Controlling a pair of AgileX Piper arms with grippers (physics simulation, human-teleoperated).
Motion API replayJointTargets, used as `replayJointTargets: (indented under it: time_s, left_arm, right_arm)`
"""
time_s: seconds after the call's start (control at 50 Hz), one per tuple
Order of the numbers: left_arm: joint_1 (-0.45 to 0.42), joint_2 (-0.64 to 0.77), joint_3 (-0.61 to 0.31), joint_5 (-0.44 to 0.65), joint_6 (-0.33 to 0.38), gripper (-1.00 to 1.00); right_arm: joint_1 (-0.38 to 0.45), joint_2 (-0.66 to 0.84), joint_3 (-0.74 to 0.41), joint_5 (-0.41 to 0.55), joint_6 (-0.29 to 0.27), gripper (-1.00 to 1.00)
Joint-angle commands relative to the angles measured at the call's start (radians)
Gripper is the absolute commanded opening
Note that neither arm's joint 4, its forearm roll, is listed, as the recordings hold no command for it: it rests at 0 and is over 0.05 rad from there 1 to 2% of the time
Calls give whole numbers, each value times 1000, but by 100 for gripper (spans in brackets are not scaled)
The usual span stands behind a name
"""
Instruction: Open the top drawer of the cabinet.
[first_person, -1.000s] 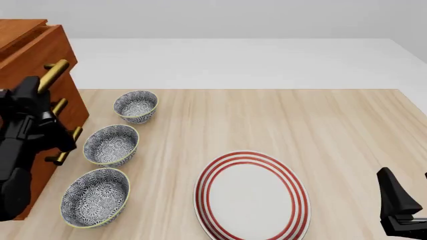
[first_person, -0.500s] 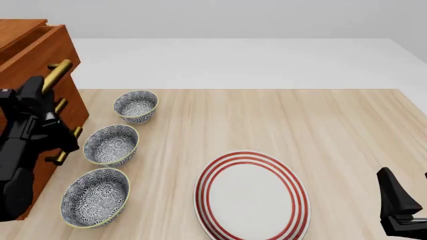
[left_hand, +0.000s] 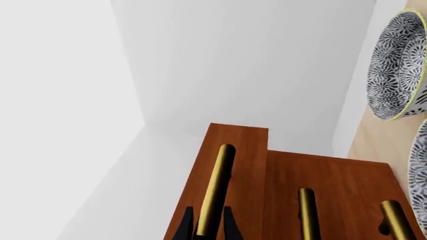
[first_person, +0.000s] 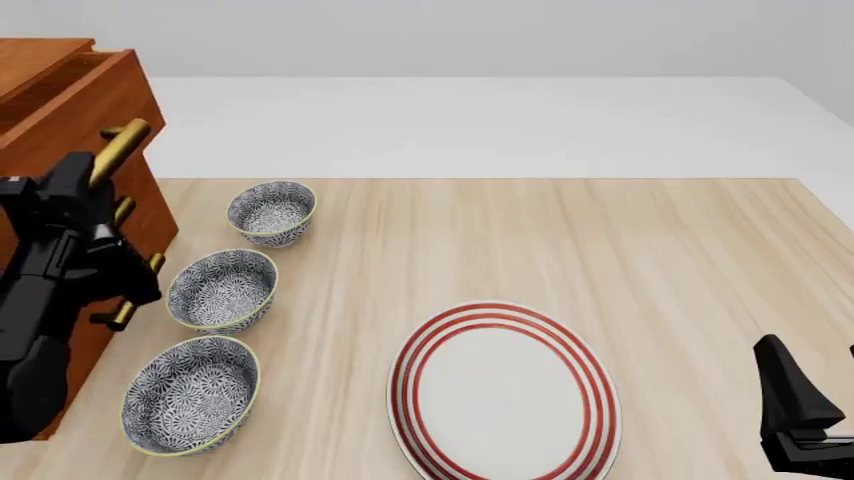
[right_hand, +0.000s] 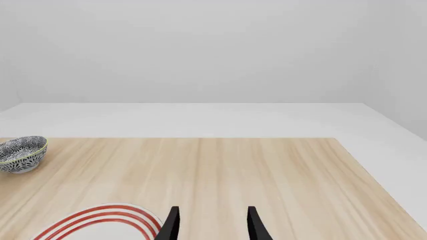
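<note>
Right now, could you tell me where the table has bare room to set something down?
The widest bare stretch runs across the far side of the table and down its right side, between the striped plate and the right gripper. It is crowded at the left, where three bowls line the cabinet.

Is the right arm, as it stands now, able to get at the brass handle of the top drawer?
Probably not. The right claw sits open at the table's near right, while the top drawer's handle is far left, and the left claw already grips it.
</note>
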Motion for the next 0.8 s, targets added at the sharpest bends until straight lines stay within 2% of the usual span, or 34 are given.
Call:
replayJointTargets:
  time_s: [0.02,0.16,0.26,0.44,0.5,0.54,0.6,0.68,0.74,0.78,0.8]
  left_arm:
    - [-35,39,14,80,16,100]
    - [-39,23,18,80,17,100]
    - [-36,-39,37,118,7,100]
    - [-59,-303,135,252,8,100]
    - [-89,-470,158,368,-9,100]
    - [-93,-504,163,386,-4,100]
    - [-105,-652,157,520,-15,100]
    - [-120,-778,149,638,-27,100]
    - [-138,-860,111,741,-59,100]
    - [-138,-861,111,742,-59,100]
    - [-155,-914,62,831,-110,100]
  right_arm:
    - [0,0,0,0,0,100]
    - [0,0,0,0,0,100]
    - [0,0,0,0,0,100]
    - [0,0,0,0,0,100]
    - [0,0,0,0,0,100]
    - [0,0,0,0,0,100]
    - [0,0,0,0,0,100]
    - [0,0,0,0,0,100]
    - [0,0,0,0,0,100]
    - [0,0,0,0,0,100]
    - [0,0,0,0,0,100]
